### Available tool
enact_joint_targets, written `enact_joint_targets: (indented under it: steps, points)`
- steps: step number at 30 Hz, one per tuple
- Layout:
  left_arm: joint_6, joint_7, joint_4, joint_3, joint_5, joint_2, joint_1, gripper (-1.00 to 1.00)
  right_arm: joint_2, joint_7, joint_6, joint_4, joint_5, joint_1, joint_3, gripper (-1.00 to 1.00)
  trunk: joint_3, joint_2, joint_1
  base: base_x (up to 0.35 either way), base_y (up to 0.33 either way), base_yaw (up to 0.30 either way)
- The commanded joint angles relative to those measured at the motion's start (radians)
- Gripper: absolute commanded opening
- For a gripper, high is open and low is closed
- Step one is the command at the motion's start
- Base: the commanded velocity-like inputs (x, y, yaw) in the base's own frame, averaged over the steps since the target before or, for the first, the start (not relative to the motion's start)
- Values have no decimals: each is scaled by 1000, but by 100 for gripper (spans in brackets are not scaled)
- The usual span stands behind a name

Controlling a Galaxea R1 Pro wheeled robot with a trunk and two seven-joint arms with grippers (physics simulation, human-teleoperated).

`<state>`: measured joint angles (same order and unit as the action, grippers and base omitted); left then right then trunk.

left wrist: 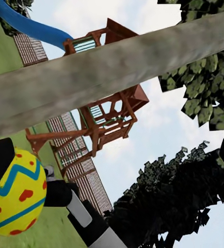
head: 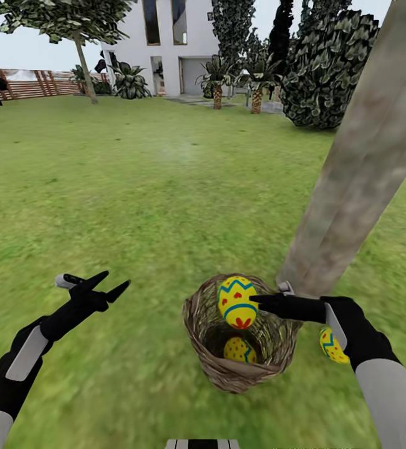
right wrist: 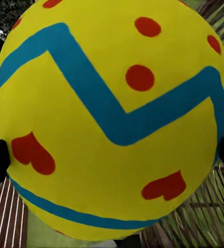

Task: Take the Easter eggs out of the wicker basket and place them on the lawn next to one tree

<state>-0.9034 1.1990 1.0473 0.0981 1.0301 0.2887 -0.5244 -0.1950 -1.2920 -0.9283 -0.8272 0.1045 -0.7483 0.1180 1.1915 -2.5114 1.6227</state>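
Mottled green lawn [head: 165, 206], fenced garden

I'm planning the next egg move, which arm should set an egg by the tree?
Right: its gripper grips an egg above the basket, close to the tree. The left gripper is open, farther off.

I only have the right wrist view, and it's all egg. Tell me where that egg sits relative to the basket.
Observer: The held egg is over the wicker basket opening, near rim level, gripped by the right end effector.
Operator: Report what's left inside.
Observer: A second egg lies at the basket's bottom.
Operator: Locate the third.
Observer: The third egg lies on the lawn by the tree, partly hidden by the right arm.
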Motion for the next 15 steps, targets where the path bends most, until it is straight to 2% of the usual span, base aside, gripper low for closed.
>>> enact_joint_targets:
  steps: [1,3,5,9,15]
  points:
    - [5,3,0,0,5,0,-1,100,-1,-6,-5,0,3,0,0,-100,0,0,0,0,0,-174]
    - [16,6,0,1,6,-19,0,100,-1,-19,-5,1,15,2,0,-100,-2,0,0,0,0,-202]
    - [18,7,1,0,5,-27,-1,100,-1,-22,-5,1,28,3,0,-100,-5,0,0,-113,0,-211]
    - [18,7,2,0,5,-28,-1,100,-1,-23,-5,2,30,3,0,-100,-9,0,0,-308,-31,-214]
    - [18,5,0,0,5,-28,-1,100,-1,-23,-4,3,30,3,0,-100,-16,0,0,-301,-152,-219]
